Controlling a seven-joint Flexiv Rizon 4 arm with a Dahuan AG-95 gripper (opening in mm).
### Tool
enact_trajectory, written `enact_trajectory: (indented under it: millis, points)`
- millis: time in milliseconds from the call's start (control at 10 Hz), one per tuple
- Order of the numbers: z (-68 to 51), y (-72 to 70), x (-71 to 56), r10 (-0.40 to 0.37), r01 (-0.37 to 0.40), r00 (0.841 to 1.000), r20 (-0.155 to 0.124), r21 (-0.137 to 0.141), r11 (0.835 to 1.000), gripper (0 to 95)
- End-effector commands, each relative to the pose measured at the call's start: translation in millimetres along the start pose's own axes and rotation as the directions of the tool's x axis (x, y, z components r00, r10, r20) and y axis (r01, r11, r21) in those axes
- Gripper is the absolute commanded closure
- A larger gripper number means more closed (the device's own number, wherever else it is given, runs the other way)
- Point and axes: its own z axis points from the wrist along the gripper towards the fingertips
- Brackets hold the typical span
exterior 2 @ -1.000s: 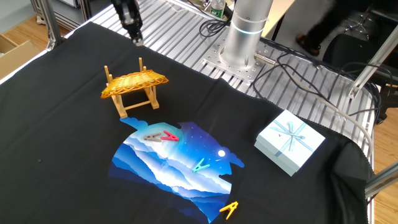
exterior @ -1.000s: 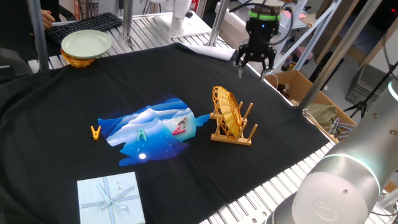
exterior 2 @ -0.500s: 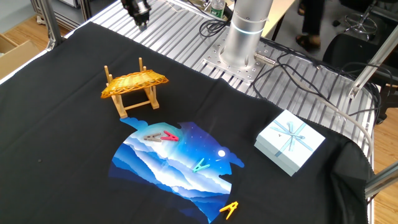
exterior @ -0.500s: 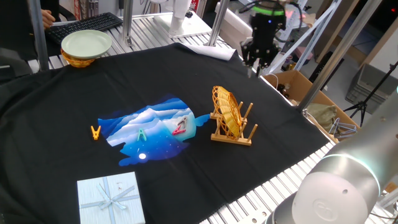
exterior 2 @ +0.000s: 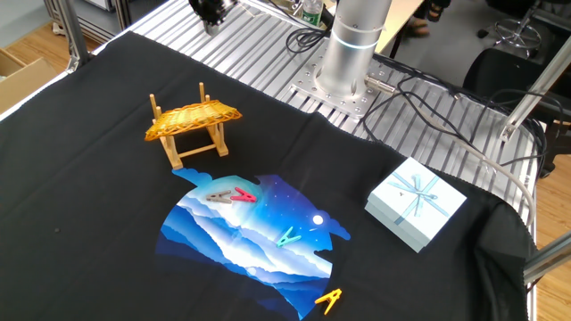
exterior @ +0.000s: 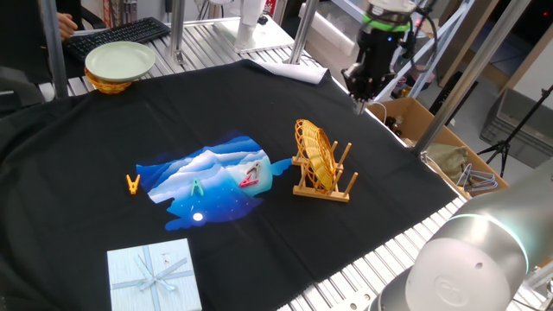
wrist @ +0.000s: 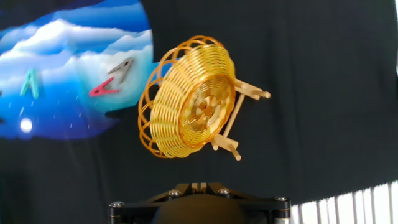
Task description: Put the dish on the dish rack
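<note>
The dish stands on edge in the rack; the fingers, now shut and empty, have lifted clear, so the job looks done.

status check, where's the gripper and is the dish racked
Gripper shut, empty, up clear of the rack. Dish standing on edge in the dish rack. Nothing in the way.
</note>
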Motion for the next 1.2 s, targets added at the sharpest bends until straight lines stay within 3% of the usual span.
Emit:
enact_trajectory:
  millis: [100, 300, 600, 900, 1200]
  points:
    - [0.0, 0.3, 4.3, -0.096, 0.096, 0.995, 0.034, 0.001, 0.995, 95.0]
    - [0.0, 0.3, 4.3, -0.096, 0.096, 0.994, 0.043, -0.002, 0.995, 95.0]
    - [0.0, 0.3, 4.3, -0.140, 0.140, 0.990, 0.007, -0.004, 0.990, 95.0]
    - [0.0, 0.3, 4.3, -0.145, 0.145, 0.989, 0.003, -0.002, 0.989, 95.0]
    - [0.0, 0.3, 4.3, -0.133, 0.133, 0.991, -0.019, -0.005, 0.991, 95.0]
